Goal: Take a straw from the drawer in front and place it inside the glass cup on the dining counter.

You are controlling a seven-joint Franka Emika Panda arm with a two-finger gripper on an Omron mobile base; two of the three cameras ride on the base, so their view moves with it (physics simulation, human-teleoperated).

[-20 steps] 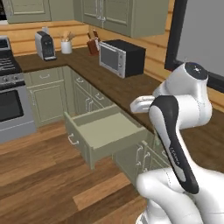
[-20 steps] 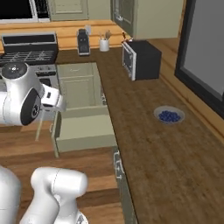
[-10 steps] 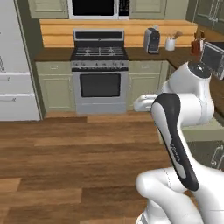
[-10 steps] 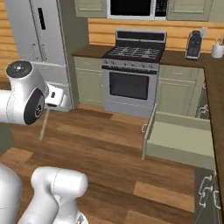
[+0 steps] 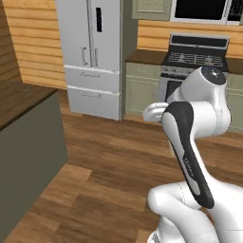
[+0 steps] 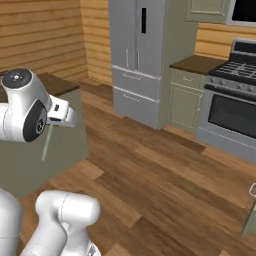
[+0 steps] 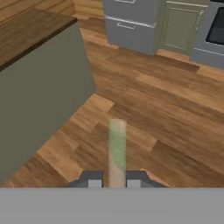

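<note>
The straw is pinched between the claw's two fingertips, its long axis running straight out past them and down toward the wood floor (in the right base view it hangs as a pale stick below the hand). The dining counter sits off to the claw's left and a bit ahead, its dark top above straw level. No glass cup that I can spot, so I'd guess more driving first.
</note>
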